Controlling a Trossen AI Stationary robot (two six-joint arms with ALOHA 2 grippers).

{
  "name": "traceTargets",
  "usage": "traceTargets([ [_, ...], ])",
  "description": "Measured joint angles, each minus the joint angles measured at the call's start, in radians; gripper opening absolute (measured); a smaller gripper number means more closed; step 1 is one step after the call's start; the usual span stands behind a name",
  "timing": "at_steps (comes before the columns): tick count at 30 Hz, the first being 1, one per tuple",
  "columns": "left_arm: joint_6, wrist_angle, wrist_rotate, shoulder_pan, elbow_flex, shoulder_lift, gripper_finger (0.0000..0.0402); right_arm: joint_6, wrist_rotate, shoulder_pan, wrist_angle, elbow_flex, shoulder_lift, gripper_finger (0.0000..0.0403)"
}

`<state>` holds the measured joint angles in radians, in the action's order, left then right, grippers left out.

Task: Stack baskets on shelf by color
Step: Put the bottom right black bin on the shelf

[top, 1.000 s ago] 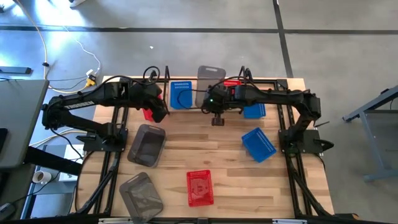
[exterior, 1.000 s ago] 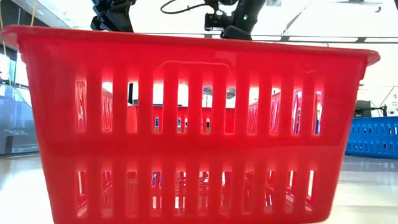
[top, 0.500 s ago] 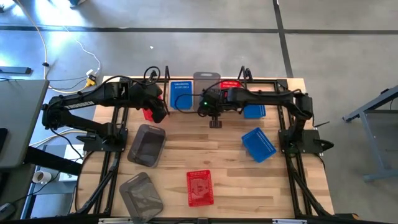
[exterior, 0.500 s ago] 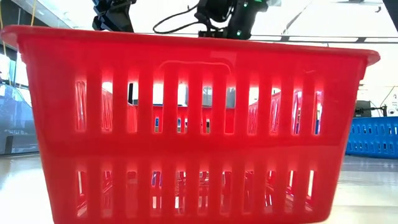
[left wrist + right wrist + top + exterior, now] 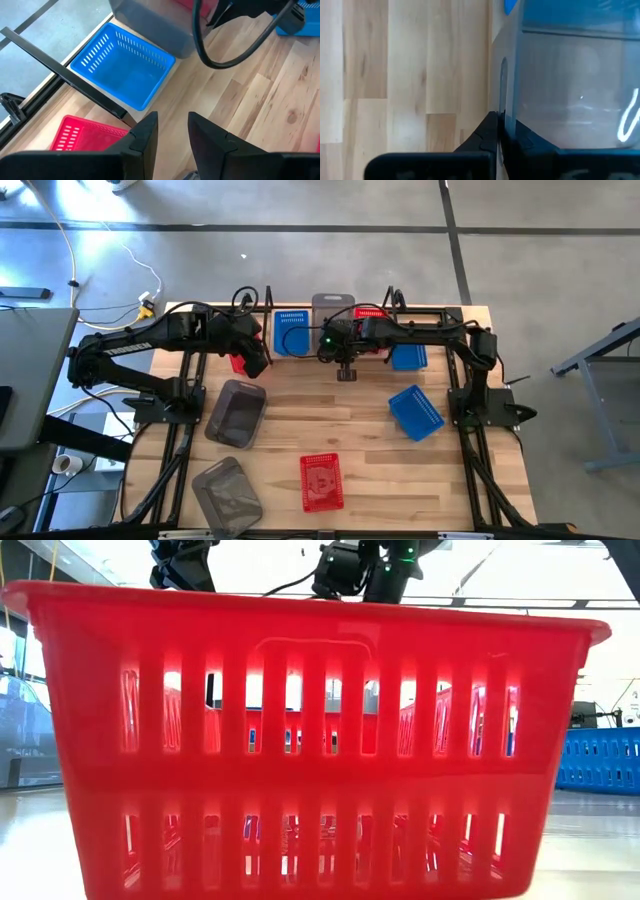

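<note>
The right gripper (image 5: 333, 340) is seen at the 12 o'clock edge of the wooden table (image 5: 360, 435), its fingers (image 5: 492, 132) pinched tight on the wall of a smoky translucent grey plastic basket (image 5: 332, 310), which is held at the middle of the low light wooden shelf (image 5: 262, 298). Immediately at 9 o'clock of that basket a blue slotted plastic basket (image 5: 290, 332) is set on the shelf, and at 3 o'clock of it part of a red basket (image 5: 371, 314) and another blue basket (image 5: 409, 358) are visible.

The left gripper (image 5: 258, 363) is held near the shelf's 9 o'clock end, its fingers (image 5: 145, 137) a narrow gap apart and holding nothing; a red basket (image 5: 239, 360) lies partly under it.

On the open table are found two more grey baskets (image 5: 236, 413) (image 5: 226, 493) toward 8 o'clock, a red slotted basket (image 5: 321, 481) at 6 o'clock, and a tilted blue basket (image 5: 415, 412) toward 4 o'clock.
</note>
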<state>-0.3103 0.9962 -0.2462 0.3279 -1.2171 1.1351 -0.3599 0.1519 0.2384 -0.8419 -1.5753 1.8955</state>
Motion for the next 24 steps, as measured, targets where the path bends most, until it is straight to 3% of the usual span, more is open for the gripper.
traceTargets([
  [24,0.000,0.000,0.000,0.000,0.000,0.000,0.0098,-0.024,0.001,0.006,0.011,0.000,0.009,0.0000],
])
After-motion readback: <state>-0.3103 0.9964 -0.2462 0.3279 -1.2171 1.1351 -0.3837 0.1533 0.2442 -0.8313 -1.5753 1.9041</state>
